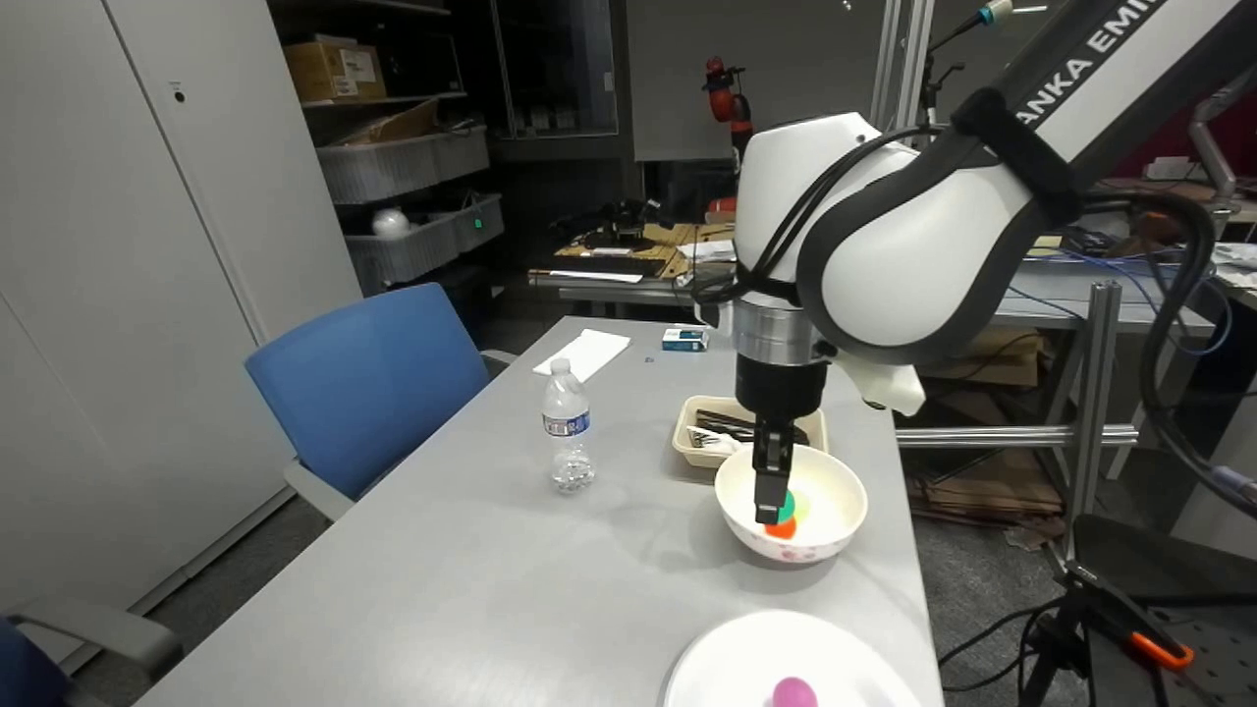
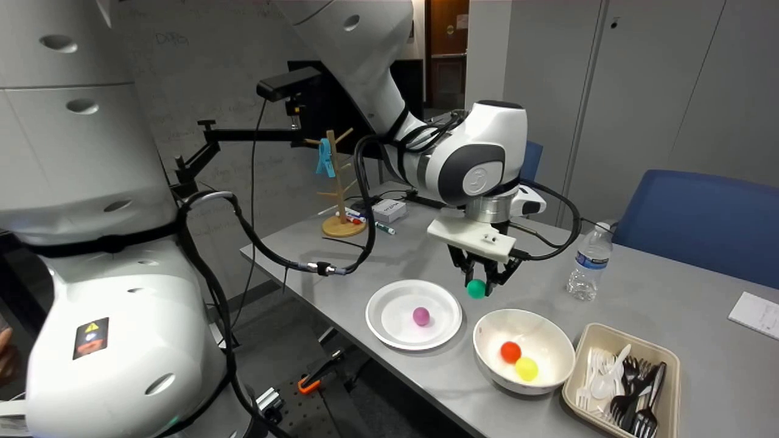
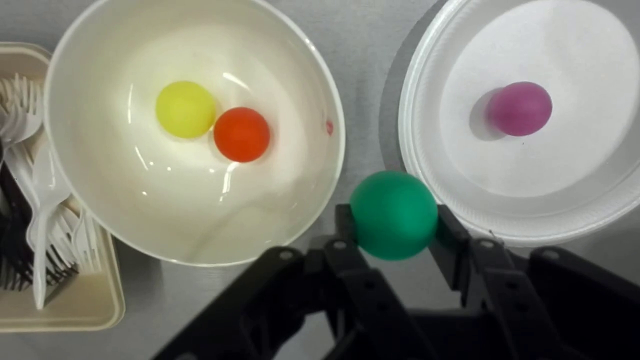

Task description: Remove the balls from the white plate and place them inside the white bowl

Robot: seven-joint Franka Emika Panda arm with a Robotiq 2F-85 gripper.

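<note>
My gripper (image 3: pixel 395 220) is shut on the green ball (image 3: pixel 392 215), one finger on each side of it. In the wrist view the ball shows between the white bowl (image 3: pixel 280 215) and the white plate (image 3: pixel 465 200). In an exterior view the gripper (image 2: pixel 481 291) holds the green ball (image 2: pixel 476 289) in the air above the table, behind the bowl (image 2: pixel 554 344) and plate (image 2: pixel 380 328). The red ball (image 3: pixel 242 134) and yellow ball (image 3: pixel 185 109) lie inside the bowl. The pink-purple ball (image 3: pixel 520 109) lies on the plate.
A beige tray (image 2: pixel 669 383) of plastic cutlery stands close beside the bowl. A water bottle (image 2: pixel 589 261) stands farther back on the table. A wooden stand (image 2: pixel 341 225), markers and a small white box (image 2: pixel 389 210) are at the far end.
</note>
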